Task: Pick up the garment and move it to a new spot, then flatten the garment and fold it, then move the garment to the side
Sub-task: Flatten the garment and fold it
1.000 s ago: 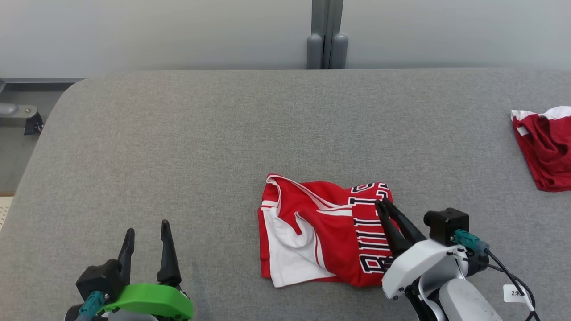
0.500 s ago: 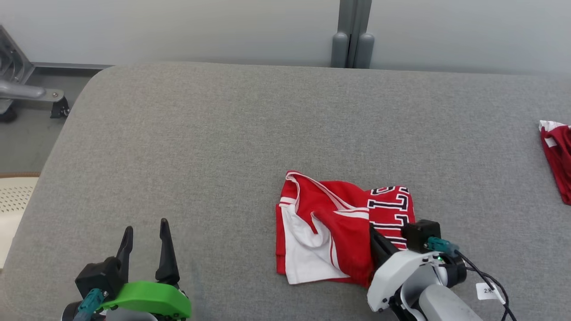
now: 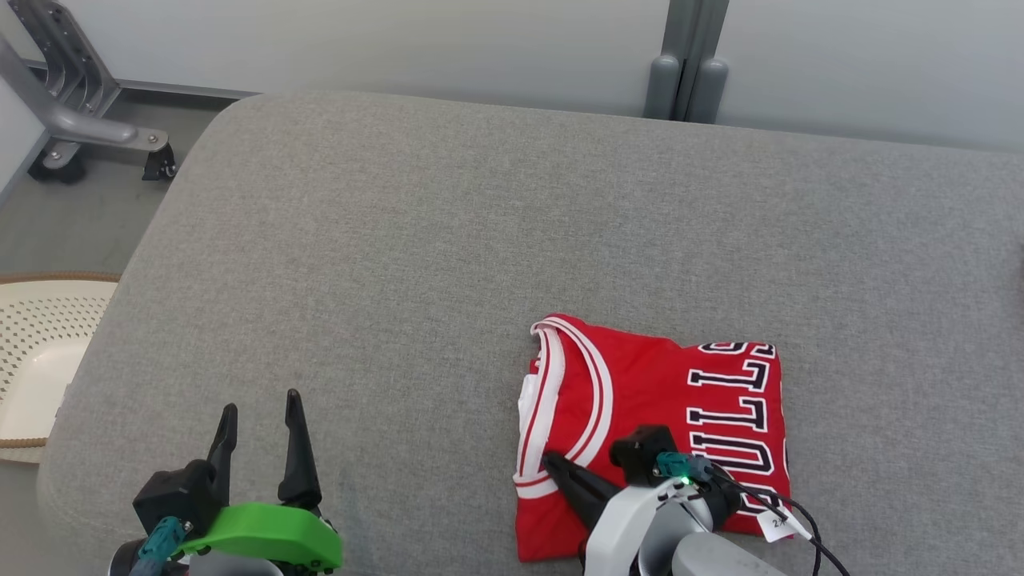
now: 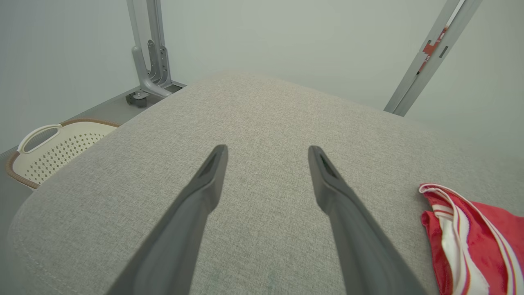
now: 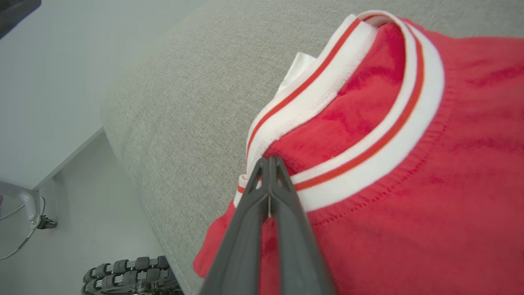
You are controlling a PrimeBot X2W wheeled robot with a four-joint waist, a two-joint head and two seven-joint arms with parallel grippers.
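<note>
The garment (image 3: 672,400), a red jersey with white-and-red striped trim and black lettering, lies folded flat near the front edge of the grey padded table (image 3: 400,240). My right gripper (image 3: 548,458) is shut at the jersey's front left part. In the right wrist view its tips (image 5: 268,159) meet on the striped trim of the garment (image 5: 409,184), where the two bands run together. My left gripper (image 3: 261,404) stands open at the front left with nothing in it. In the left wrist view my left gripper (image 4: 267,149) has the garment's edge (image 4: 470,237) off to its right.
A cream perforated basket (image 3: 32,376) stands on the floor left of the table, also in the left wrist view (image 4: 61,147). A wheeled metal frame (image 3: 72,120) stands at the far left, and a grey post (image 3: 686,72) behind the table.
The head camera has swung left. My right gripper has shut and moved left across the jersey to its striped trim. The jersey, rumpled with white inside showing before, now lies flat.
</note>
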